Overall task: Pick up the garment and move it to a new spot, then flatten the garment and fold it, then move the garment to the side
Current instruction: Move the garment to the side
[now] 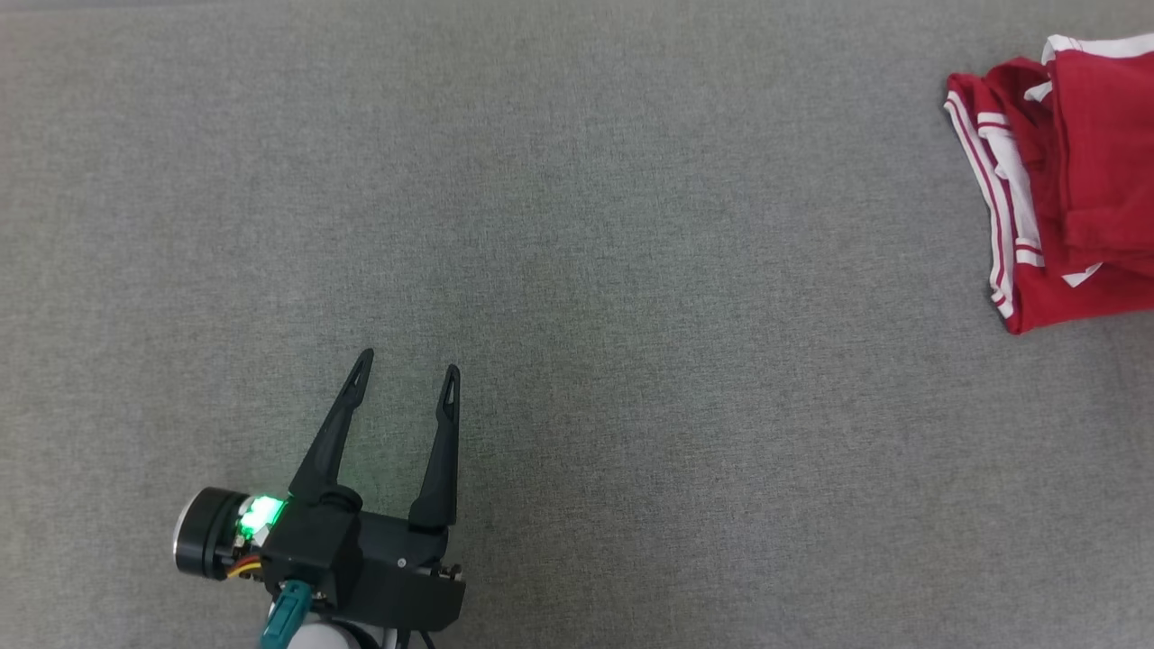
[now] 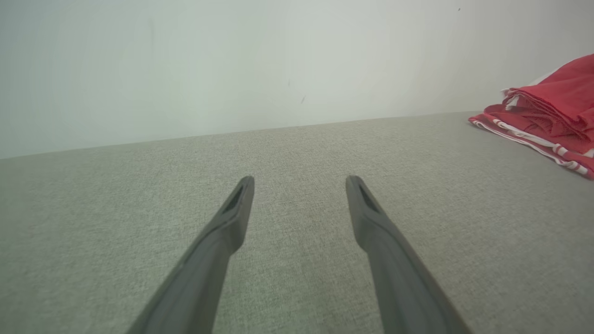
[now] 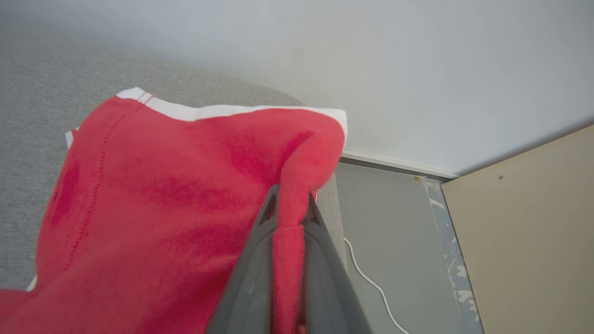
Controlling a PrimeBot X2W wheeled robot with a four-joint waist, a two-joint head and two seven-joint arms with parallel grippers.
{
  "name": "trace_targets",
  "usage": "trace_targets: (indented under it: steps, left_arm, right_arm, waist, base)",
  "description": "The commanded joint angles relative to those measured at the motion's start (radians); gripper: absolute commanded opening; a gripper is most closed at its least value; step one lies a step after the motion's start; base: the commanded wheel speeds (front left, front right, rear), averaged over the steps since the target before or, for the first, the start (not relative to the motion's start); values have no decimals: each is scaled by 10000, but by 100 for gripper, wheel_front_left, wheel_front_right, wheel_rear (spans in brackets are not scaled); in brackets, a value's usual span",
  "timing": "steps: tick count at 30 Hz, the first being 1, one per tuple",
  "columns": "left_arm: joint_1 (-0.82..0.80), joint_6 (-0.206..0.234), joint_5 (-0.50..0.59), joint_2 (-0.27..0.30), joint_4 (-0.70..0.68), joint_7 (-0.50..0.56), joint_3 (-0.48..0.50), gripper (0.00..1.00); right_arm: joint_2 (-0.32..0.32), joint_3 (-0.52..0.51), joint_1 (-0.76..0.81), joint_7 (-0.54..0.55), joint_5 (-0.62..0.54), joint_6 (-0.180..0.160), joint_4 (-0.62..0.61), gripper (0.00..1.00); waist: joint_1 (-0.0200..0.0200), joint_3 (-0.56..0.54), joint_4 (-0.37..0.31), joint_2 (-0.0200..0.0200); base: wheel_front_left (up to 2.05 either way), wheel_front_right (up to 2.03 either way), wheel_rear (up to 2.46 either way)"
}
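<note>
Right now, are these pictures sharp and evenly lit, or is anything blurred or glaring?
Head view: soft even light, no glare, a green lamp glowing on the left hand. Left wrist view: wide-angle stretch, fingers slightly soft. Right wrist view: the red garment pinched in the right hand is close and blurry.

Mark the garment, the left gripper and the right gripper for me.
garment (image 1: pixel 1100 162), head view, red cloth of its upper fold.
left gripper (image 1: pixel 408 362), head view, midway between its open fingertips.
right gripper (image 3: pixel 291 197), right wrist view, midway between fingertips shut on the garment.
</note>
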Motion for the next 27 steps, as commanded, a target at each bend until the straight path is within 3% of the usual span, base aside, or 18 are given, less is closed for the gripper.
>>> trace_targets:
  steps: [1,9,10,11,12,22,27]
  left_arm:
    - [-217,-15,114,36,-76,-28,-1,100]
    - [-400,-91,224,103,-145,-28,-5,100]
    - [-377,-86,226,101,-139,-28,5,100]
    - [-360,-82,226,103,-130,-28,11,100]
    - [-360,-81,223,102,-126,-28,16,100]
    - [-249,28,105,90,-16,-28,121,100]
    - [-54,41,-63,69,120,-28,226,100]
  right_arm:
    - [-2,107,-217,-111,-104,-20,86,0]
    - [97,731,-599,-805,-498,-21,1089,0]
    - [136,770,-591,-756,-466,-21,1219,39]
    - [173,803,-607,-710,-435,-21,1329,85]
    - [202,841,-659,-725,-453,-21,1435,100]
    - [394,1222,-1189,-1227,-811,-21,2161,100]
    - [720,869,-1269,-1953,-345,-21,2214,100]
  waist:
    - [-1,177,-9,-1]
    - [-1,643,77,-1]
    - [-1,660,80,-1]
    - [-1,668,83,-1]
    - [-1,671,86,-1]
    - [-1,385,42,-1]
    - [-1,-78,64,-1]
  base:
    - [0,0,0]
    - [0,0,0]
    - [0,0,0]
    - [0,0,0]
    - [0,0,0]
    - [0,0,0]
    - [0,0,0]
